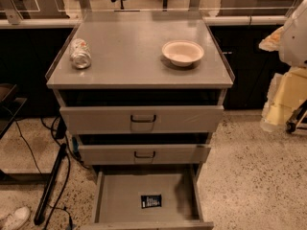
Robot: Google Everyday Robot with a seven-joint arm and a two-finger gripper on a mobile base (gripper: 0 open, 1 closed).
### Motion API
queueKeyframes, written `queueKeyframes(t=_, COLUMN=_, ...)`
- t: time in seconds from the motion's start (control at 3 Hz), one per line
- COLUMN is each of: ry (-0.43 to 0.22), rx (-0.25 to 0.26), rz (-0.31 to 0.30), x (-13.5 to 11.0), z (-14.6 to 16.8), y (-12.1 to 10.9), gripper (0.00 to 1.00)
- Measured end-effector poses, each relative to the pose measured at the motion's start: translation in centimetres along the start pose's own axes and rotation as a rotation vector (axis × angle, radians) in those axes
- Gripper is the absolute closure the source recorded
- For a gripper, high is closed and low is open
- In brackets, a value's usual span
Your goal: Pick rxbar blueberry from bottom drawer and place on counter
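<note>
Inside bottom drawer: 1 rxbar blueberry | gripper: in view at the right edge

Views: one camera view only, so no overlap with another.
Position: raised, in front of the drawer cabinet, above the level of the counter.
Facing: forward and steeply down, onto the counter and into the open bottom drawer.
Nearness: middling. The cabinet stands centred, its lowest front edge is cut by the frame, and floor shows either side.
Gripper: at the right edge of this view, partly cut off.
</note>
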State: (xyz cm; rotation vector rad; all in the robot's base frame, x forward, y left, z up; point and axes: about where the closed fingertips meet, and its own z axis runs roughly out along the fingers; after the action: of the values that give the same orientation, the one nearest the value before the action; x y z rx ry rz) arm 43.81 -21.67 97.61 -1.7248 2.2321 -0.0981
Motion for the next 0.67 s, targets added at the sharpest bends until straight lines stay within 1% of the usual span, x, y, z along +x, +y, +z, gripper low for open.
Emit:
queueKeyframes(t=0.33, ry=0.0, rx=0.0, rz=0.0, x=0.0, z=0.0, y=0.0, gripper=0.0)
queueKeyframes(t=0.67, ry=-0.008, rx=-0.031, rz=-0.019, x=-0.5, z=4.3, y=1.4, gripper=0.0)
